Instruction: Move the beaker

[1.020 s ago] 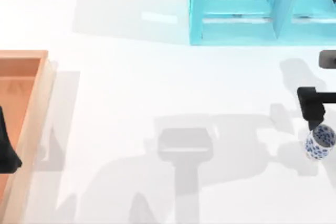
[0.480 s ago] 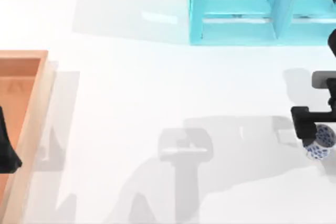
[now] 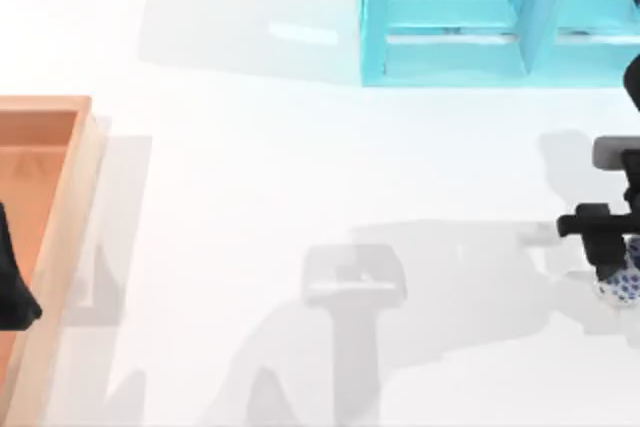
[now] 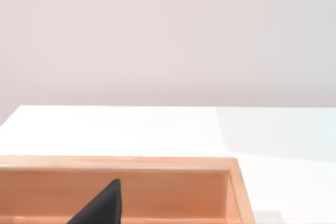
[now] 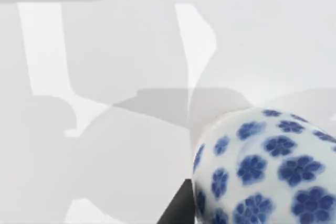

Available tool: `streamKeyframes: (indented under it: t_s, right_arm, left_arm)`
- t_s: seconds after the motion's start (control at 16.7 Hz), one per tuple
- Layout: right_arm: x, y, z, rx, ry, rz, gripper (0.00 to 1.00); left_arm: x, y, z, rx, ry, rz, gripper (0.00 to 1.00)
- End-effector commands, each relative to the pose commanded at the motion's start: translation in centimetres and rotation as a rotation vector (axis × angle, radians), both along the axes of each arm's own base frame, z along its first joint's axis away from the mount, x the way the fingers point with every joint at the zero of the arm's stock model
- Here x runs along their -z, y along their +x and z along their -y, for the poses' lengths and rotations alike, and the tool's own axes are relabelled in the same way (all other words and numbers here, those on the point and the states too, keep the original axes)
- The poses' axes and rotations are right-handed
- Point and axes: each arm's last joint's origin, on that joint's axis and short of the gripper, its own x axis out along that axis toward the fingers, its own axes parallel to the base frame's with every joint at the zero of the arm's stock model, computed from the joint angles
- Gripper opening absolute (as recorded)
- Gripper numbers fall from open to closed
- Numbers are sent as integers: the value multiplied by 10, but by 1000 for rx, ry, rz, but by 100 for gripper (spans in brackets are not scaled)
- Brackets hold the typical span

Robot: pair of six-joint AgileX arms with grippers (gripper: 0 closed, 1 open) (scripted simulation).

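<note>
Hovering at the table's (image 3: 300, 167) far right edge, my right gripper (image 3: 612, 269) sits directly over the beaker (image 3: 626, 285) — a small white cup with blue flowers, partly hidden beneath me; I cannot tell whether my jaws grip it. Up close, the beaker's patterned side (image 5: 262, 166) bulges beside one dark finger (image 5: 178, 208). My left gripper (image 3: 12, 282) rests parked over the wooden tray (image 3: 70, 207) at left. A turquoise shelf (image 3: 450, 17) stands at the far side.

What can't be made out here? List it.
- Cup: top view, mostly covered by the right tool and cut by the right edge.
- Right tool's grip: not visible, top or wrist view.
- Left tool: cut by the left edge, over the tray.
</note>
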Motion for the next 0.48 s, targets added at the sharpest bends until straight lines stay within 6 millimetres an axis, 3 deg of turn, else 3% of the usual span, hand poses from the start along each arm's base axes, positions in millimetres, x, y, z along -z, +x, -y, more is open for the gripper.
streamKeyframes:
  t_s: [0.3,0.48]
  right_arm:
    - [0,0,0,0,0,0,2]
    - [0,0,0,0,0,0,0]
  left_arm:
    - [0,0,0,0,0,0,100]
    - [0,0,0,0,0,0,100]
